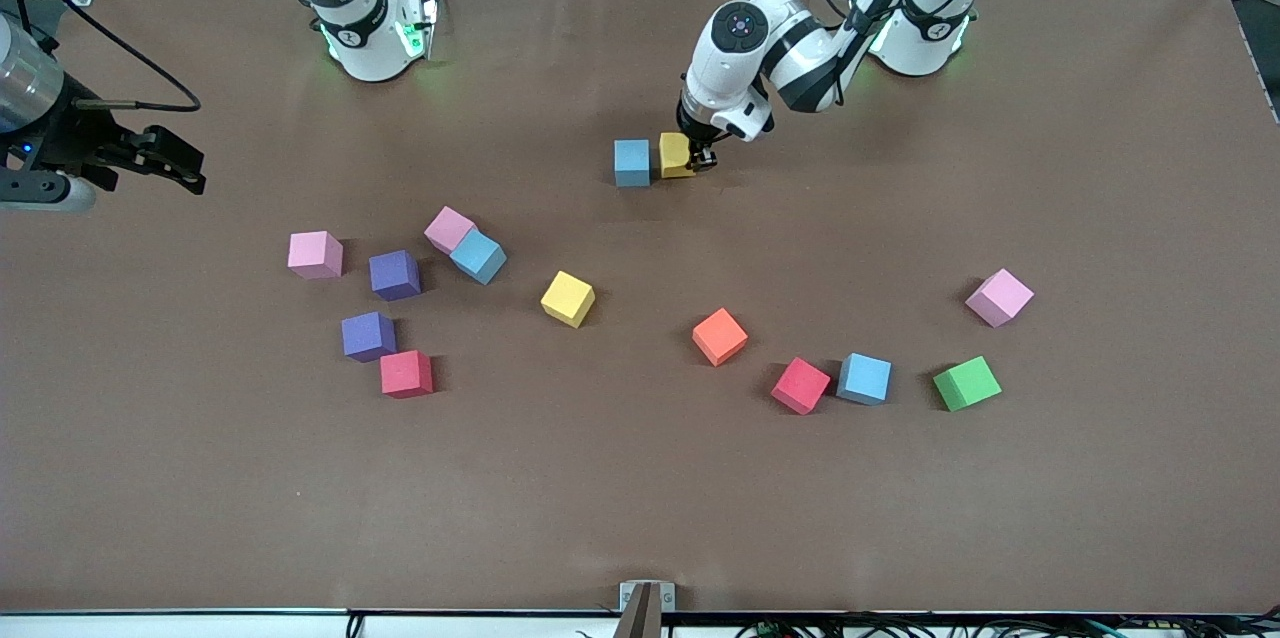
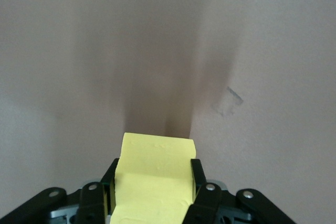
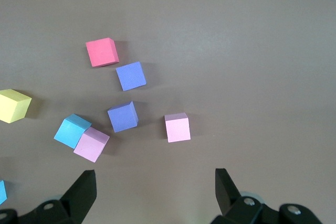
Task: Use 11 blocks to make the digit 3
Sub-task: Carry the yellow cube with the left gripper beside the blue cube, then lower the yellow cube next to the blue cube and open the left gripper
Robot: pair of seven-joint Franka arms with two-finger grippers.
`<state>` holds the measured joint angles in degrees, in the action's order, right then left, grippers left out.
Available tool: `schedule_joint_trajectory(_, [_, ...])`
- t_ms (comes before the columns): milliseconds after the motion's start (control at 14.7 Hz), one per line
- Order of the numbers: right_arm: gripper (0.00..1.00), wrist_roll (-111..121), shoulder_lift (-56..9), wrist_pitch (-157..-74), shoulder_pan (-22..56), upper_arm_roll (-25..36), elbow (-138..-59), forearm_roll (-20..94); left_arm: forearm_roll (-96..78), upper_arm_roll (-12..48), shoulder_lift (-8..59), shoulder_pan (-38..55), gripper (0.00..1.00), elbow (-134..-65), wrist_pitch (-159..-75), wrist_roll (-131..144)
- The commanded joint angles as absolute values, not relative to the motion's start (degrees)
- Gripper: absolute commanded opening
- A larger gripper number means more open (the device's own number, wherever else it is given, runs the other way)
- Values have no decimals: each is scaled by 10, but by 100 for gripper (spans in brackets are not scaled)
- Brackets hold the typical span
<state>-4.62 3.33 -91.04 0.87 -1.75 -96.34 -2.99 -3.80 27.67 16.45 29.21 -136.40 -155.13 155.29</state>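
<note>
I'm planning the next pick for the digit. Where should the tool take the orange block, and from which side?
Take the orange block from straight above, across two opposite side faces. It lies flat but turned diamond-wise to the table edge, so the wrist should probably rotate to match. It stands apart from the red block, so fingers have room.

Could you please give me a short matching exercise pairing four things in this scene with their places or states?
1. left gripper
2. right gripper
3. green block
4. orange block

A. open, waiting at the right arm's end
B. beside a pink cube, nearer the camera
C. shut on the yellow block
D. alone near mid-table

Pairs: 1-C, 2-A, 3-B, 4-D
</note>
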Motion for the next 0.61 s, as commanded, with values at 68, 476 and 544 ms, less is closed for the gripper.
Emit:
schedule_joint_trajectory(68, [100,-49,36,-911,3,-22,-965,-30,-19,272,170,300,27,-1354,-1556,1574])
schedule_joint_trajectory(476, [100,-49,36,-910,3,-22,-965,-30,12,267,199,300,27,-1326,-1556,1577])
schedule_joint_trajectory(544, [100,-49,36,-911,3,-23,-964,-30,12,265,203,301,27,-1323,-1556,1577])
